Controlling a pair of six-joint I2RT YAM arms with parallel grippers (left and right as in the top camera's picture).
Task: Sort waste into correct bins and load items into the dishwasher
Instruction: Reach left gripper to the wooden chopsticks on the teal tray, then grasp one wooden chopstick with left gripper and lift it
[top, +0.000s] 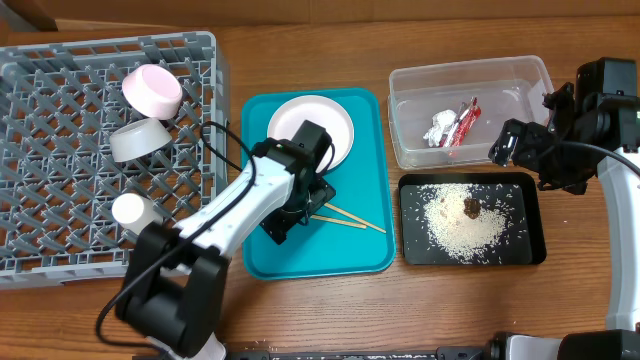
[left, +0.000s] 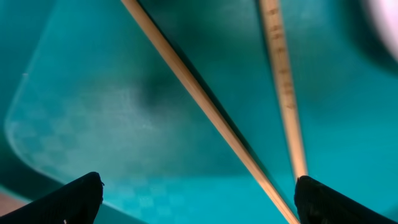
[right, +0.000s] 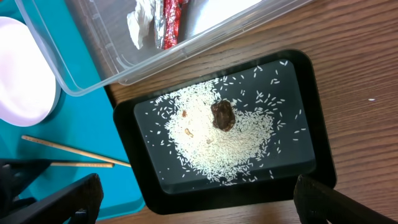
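Hovering over the chopsticks (left: 211, 124), the left tool (left: 198, 200) is spread wide; the right tool (right: 199, 200) likewise.

Chopsticks (top: 352, 220) partly hidden beneath the left tool (top: 295, 218).

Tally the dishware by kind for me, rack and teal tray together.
Plates: 1, the white plate on the teal tray
Bowls: 2, the pink bowl and the grey bowl, both in the rack
Cups: 1, the white cup in the rack
Chopsticks: 2, on the teal tray
Total: 6
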